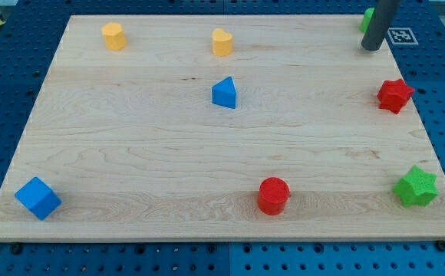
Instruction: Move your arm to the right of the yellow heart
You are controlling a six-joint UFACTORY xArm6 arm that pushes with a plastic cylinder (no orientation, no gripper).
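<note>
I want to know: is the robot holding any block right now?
Nothing is held. My tip touches no block, far to the right of the yellow heart.

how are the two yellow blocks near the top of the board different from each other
The yellow heart block has a notched top; the yellow rounded block looks more like a cylinder or hexagon. The heart sits near the top centre, above the blue triangular block; the other sits toward the view's left. Both share the same yellow and similar size.

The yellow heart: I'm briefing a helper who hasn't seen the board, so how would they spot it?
Start at the wooden board's far edge at the view's top. Two yellow blocks sit along it; the yellow heart is the right one, near the middle, just above the blue triangle. The other yellow block, further left, has no notched top.
</note>
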